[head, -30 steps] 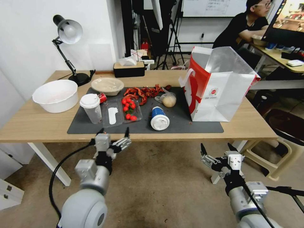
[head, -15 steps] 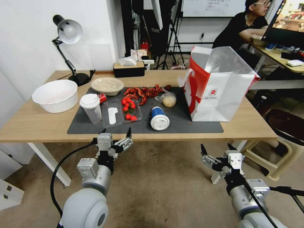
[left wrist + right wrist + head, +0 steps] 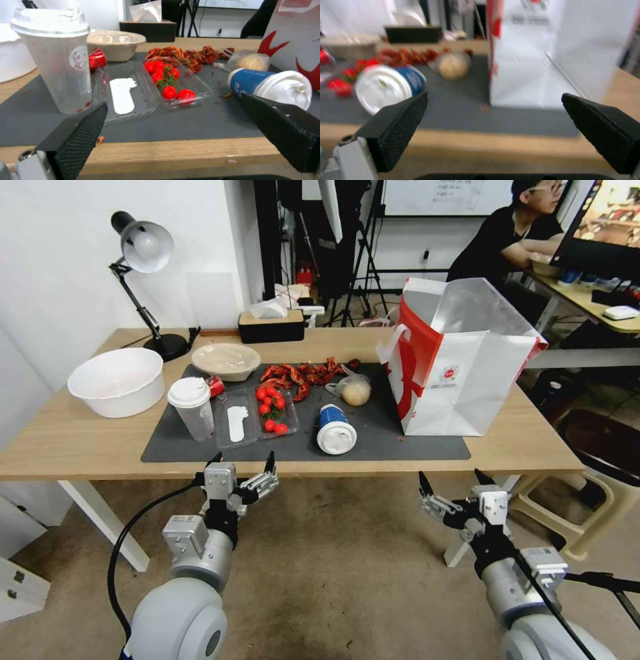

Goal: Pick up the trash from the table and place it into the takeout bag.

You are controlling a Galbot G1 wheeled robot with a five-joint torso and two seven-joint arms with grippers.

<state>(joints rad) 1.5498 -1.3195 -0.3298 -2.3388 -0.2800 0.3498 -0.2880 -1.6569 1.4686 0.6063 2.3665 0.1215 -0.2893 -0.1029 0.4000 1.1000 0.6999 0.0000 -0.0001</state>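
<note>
Lying beyond both grippers' spread, empty fingers (image 3: 269, 463), blue cup (image 3: 335, 429) on table (image 3: 80, 447)

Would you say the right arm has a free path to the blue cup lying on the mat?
Probably yes. The right gripper hangs open just off the table's front edge, and bare mat lies between it and the blue cup; the takeout bag stands off to one side.

We see our left arm rising from the lower left of the head view, its grey-and-black two-fingered left gripper (image 3: 241, 462) left of centre with black fingers spread wide. Our right arm rises from the lower right, its matching grey-and-black right gripper (image 3: 452, 480) right of centre, fingers likewise parted.
</note>
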